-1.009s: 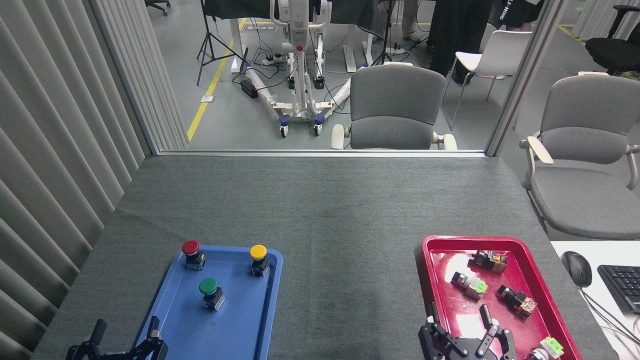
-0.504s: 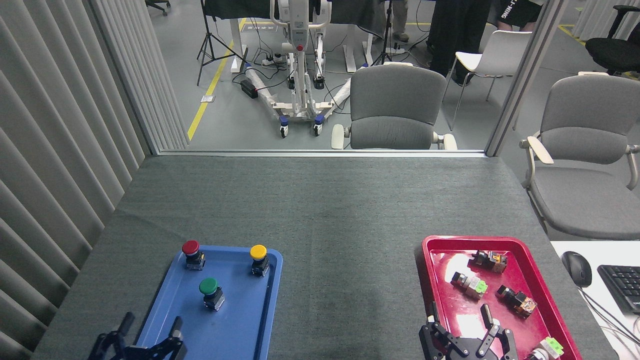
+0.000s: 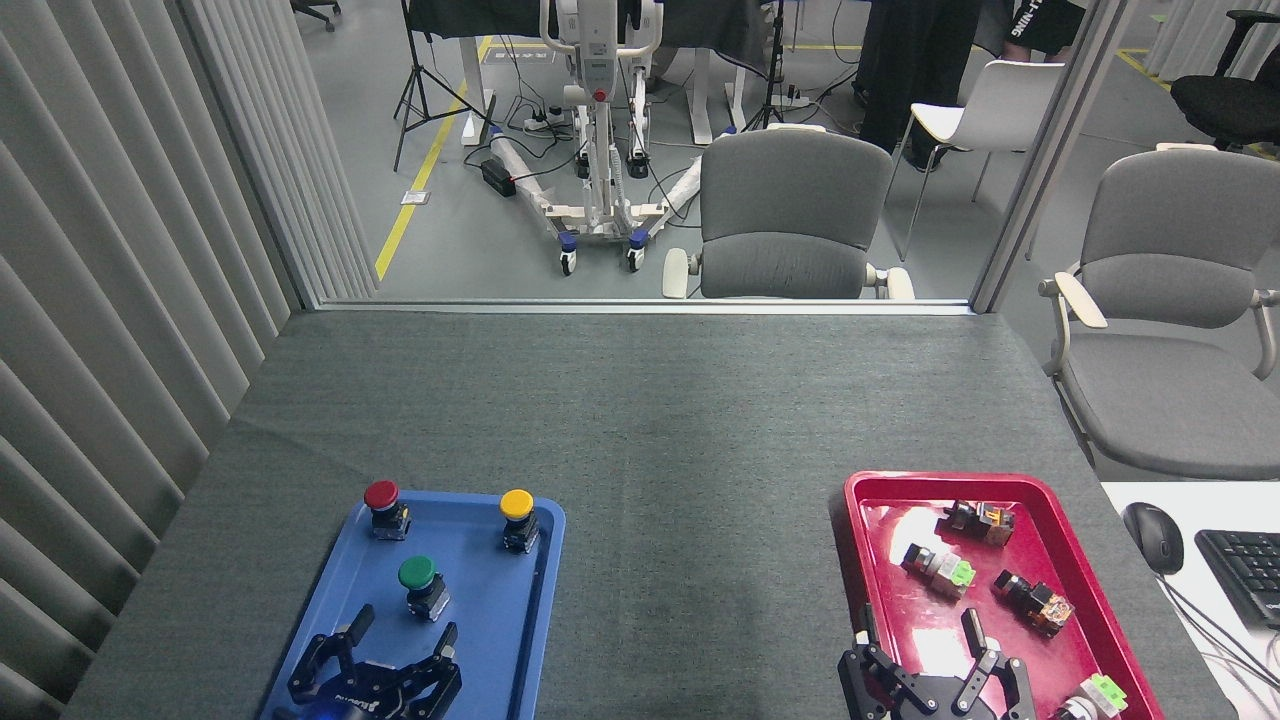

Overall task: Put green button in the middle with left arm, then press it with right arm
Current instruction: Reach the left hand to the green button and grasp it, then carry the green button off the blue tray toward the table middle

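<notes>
Our grey cloth counter (image 3: 640, 420) carries a blue tray (image 3: 505, 640) at left and a red tray (image 3: 1060, 580) at right. Our left gripper (image 3: 395, 650) hangs over the blue tray, fingers splayed, empty, just short of the green button (image 3: 420, 583), upright in tray. Right gripper (image 3: 925, 645) released, over red tray's near end

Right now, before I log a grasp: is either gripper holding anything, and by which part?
Nothing is held. The left gripper is open, just short of the green button; the right gripper is open over the red tray.
</notes>
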Robot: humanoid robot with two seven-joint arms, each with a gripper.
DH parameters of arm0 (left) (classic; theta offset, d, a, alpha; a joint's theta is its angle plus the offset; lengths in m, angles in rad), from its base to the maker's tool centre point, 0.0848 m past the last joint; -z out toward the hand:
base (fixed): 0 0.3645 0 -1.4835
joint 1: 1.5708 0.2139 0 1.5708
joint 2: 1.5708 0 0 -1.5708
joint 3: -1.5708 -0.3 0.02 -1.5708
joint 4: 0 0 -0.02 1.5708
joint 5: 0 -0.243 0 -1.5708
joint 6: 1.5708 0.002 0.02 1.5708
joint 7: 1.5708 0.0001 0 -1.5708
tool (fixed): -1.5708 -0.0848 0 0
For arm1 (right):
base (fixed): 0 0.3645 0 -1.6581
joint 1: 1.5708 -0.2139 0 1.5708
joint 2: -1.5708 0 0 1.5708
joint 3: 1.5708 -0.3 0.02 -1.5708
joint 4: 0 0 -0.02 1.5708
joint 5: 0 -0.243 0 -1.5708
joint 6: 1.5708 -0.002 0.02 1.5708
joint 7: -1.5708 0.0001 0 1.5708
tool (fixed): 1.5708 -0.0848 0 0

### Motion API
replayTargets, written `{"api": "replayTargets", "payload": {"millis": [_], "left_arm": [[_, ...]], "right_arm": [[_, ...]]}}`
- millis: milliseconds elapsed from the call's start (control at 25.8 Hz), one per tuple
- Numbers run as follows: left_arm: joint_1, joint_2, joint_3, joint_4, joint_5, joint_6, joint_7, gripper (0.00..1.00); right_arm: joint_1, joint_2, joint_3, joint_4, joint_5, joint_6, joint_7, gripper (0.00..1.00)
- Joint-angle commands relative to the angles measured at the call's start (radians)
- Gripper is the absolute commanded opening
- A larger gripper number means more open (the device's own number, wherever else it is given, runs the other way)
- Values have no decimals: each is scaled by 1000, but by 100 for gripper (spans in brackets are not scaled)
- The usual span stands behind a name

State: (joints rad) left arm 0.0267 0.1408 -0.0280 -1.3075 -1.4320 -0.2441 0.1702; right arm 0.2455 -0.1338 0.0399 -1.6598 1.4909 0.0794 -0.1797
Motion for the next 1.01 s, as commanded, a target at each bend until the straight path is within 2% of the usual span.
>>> {"api": "replayTargets", "payload": {"millis": [0, 621, 776, 853, 931, 970], "left_arm": [[-42, -3, -23, 66, -21, 0, 2, 99], [-168, -27, -30, 260, -19, 37, 8, 98], [-174, -26, -30, 263, -19, 39, 15, 85], [-175, -27, -30, 263, -11, 39, 23, 71], [-179, -27, -30, 263, -11, 39, 28, 68], [-180, -29, -30, 264, -10, 40, 28, 62]], "right_arm": [[0, 0, 0, 0, 0, 0, 0, 99], [-2, 17, 0, 0, 22, 0, 0, 99], [-2, 20, 0, 0, 23, 0, 0, 99], [-2, 25, 0, 0, 23, -1, 0, 99], [-2, 25, 0, 0, 29, -1, 0, 99], [-2, 25, 0, 0, 29, -1, 0, 99]]}}
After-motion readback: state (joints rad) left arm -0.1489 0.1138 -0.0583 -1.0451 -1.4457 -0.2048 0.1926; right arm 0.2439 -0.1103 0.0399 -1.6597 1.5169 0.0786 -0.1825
